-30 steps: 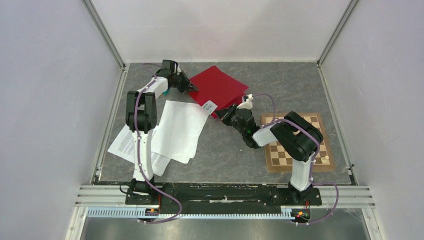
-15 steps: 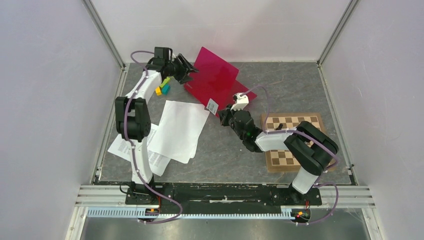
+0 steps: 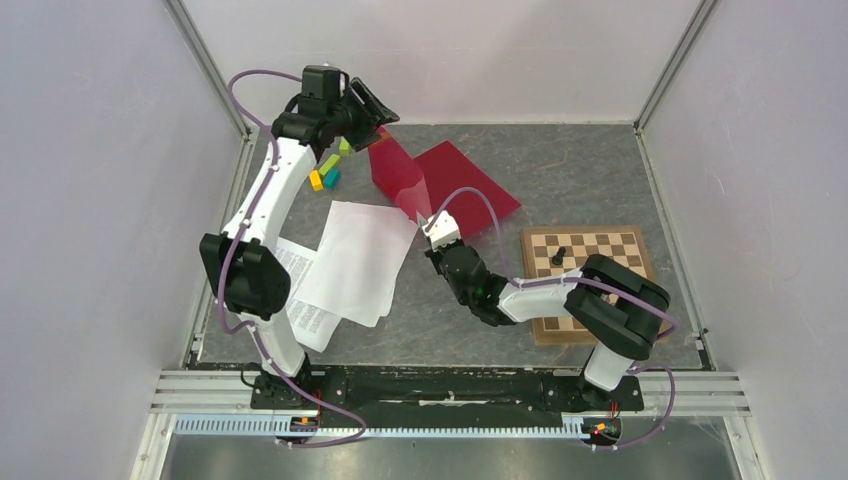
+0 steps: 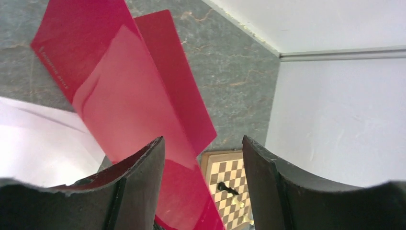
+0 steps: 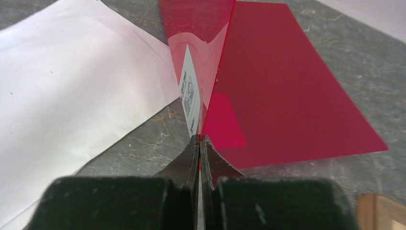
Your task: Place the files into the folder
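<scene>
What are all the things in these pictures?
folder: one, red, far middle of the table, cover lifted upright
label: one, white, on the lifted cover's near corner
files: a few sheets, white, near-left of the folder, overlapping
blocks: a few, yellow, green and teal, far left
chessboard: one, brown and cream, right side
chess pieces: a few, one black and two cream, on the chessboard
table: one, grey, under everything
left jaws: one pair, black, open, raised by the folder's far left
right jaws: one pair, black, shut on the folder cover's near corner
</scene>
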Robot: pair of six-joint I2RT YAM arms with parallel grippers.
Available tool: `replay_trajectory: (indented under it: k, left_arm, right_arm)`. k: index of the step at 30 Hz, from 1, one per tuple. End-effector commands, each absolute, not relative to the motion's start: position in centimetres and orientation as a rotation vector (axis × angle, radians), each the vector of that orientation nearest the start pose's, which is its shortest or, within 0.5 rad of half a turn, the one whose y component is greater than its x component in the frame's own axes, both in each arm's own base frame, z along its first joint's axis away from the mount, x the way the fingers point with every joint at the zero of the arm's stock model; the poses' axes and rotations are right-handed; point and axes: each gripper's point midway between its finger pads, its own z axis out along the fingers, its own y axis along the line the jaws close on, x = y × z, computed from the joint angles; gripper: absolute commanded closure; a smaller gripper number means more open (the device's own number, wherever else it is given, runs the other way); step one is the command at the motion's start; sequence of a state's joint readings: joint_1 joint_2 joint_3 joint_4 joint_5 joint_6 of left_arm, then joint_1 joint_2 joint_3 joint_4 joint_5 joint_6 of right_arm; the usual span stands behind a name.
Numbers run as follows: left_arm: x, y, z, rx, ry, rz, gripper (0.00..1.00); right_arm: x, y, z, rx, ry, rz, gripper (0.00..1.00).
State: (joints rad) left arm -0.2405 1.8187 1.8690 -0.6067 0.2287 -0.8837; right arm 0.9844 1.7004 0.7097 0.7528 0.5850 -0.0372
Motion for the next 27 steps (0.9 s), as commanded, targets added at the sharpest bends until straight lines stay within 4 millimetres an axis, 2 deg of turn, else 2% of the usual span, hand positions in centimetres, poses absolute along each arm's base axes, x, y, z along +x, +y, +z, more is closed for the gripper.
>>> replay_trajectory:
  k: [1,4,6,9,11,13,15,16,20,23,27]
  left_arm:
    - [47.0,-17.6,27.9,-0.617,2.233,-0.64,0.33]
    - [46.5,-17.3,26.3,-0.628,2.263,-0.582,0.36]
    - [46.2,-17.2,25.4,-0.626,2.288,-0.567,0.42]
    - [45.8,-15.6,24.8,-0.634,2.282,-0.462,0.61]
    - [45.4,-15.1,24.4,-0.618,2.287,-0.425,0.79]
    - [45.1,-14.9,24.2,-0.592,2.293,-0.416,0.93]
    - [45.0,-15.1,24.1,-0.56,2.281,-0.443,0.98]
    - [44.9,-15.5,24.0,-0.541,2.272,-0.477,0.98]
    - [45.3,-17.5,24.4,-0.45,2.201,-0.651,0.98]
    - [45.5,-18.4,24.3,-0.402,2.164,-0.71,0.98]
    - [46.3,-18.6,24.8,-0.353,2.077,-0.793,0.98]
  right_arm:
    - [32.9,30.6,13.2,-0.532,1.625,-0.004,1.0]
    - [32.5,30.9,13.1,-0.558,1.614,-0.043,1.0]
    - [32.4,30.8,12.9,-0.559,1.617,-0.057,1.0]
    - [32.2,30.7,12.7,-0.562,1.623,-0.061,1.0]
    - [31.9,30.8,12.6,-0.572,1.63,-0.056,1.0]
    - [31.2,31.4,12.5,-0.617,1.635,-0.03,0.67]
    - [29.8,32.0,12.8,-0.673,1.627,0.021,0.3]
    - [29.1,32.4,13.1,-0.705,1.62,0.062,0.22]
    - [25.2,33.8,13.8,-0.833,1.624,0.28,0.1]
    - [23.2,33.3,15.3,-0.832,1.616,0.413,0.02]
    - [23.4,32.6,18.0,-0.8,1.623,0.432,0.02]
